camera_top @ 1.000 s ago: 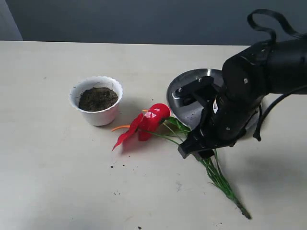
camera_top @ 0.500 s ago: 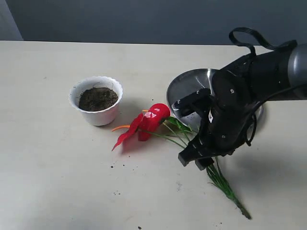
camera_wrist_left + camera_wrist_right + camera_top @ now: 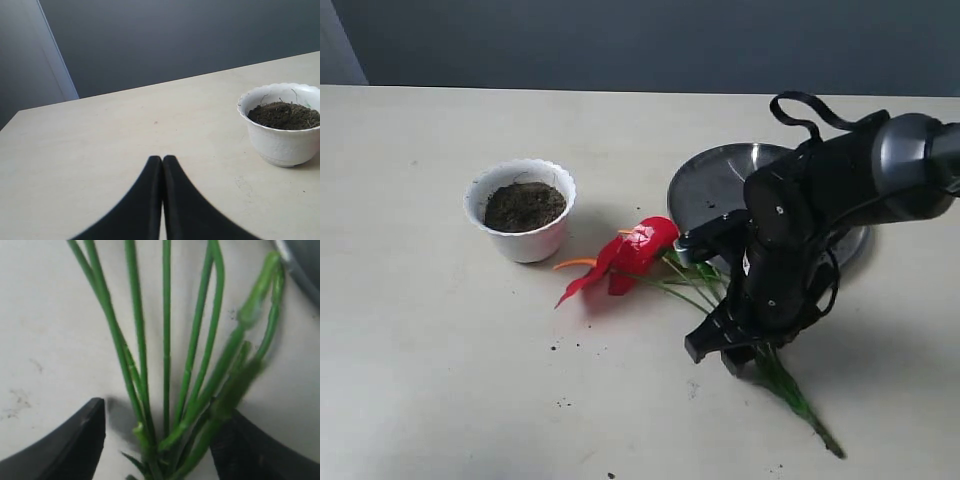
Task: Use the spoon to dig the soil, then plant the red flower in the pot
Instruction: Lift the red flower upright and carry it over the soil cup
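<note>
The red flower (image 3: pixel 635 250) lies flat on the table between the white scalloped pot (image 3: pixel 520 210) and the steel plate (image 3: pixel 705 185). Dark soil (image 3: pixel 524 206) fills the pot. The flower's green stems (image 3: pixel 782 385) trail toward the table's near right. My right gripper (image 3: pixel 725 350) is down over them, open, with the stem bundle (image 3: pixel 166 340) between its two black fingers (image 3: pixel 75 445). My left gripper (image 3: pixel 162 159) is shut and empty, well above the table, facing across it toward the pot (image 3: pixel 282 145). The spoon is out of view.
The wide steel plate sits behind my right arm, which hides part of it. Crumbs of soil (image 3: pixel 562 403) are scattered on the table in front of the flower. A dark wall runs behind the table's far edge.
My right arm has dropped, bringing the open gripper down around the stem bundle. The flower and the pot have not moved.
</note>
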Controlling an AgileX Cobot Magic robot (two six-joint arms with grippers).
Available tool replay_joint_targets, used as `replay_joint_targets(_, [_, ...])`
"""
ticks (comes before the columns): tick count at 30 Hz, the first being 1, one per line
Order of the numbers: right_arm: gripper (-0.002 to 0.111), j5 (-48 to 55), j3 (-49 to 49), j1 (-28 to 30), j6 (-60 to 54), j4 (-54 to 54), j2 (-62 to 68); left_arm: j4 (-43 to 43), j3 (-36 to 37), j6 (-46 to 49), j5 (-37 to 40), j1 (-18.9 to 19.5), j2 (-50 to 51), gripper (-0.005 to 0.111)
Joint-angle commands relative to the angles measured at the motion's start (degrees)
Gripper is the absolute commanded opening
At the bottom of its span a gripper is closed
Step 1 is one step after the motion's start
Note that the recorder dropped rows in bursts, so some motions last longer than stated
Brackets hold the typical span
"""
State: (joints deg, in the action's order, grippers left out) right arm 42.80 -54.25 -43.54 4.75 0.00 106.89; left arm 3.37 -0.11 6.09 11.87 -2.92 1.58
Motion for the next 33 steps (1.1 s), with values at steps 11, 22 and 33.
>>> replay_joint_targets(11, [0.001,-0.8,0.2,0.1,0.0,0.0,2.7,-0.2,0.1,-0.3,-0.3,-0.1,-0.2,0.000])
replay_joint_targets(22, [0.000,-11.3,0.2,0.1,-0.1,5.6,-12.9,-0.2,0.1,-0.3,-0.3,-0.1,-0.2,0.000])
replay_joint_targets(33, [0.000,-35.7,0.2,0.1,-0.2,6.1,-21.6,-0.2,0.1,-0.3,-0.3,-0.1,-0.2,0.000])
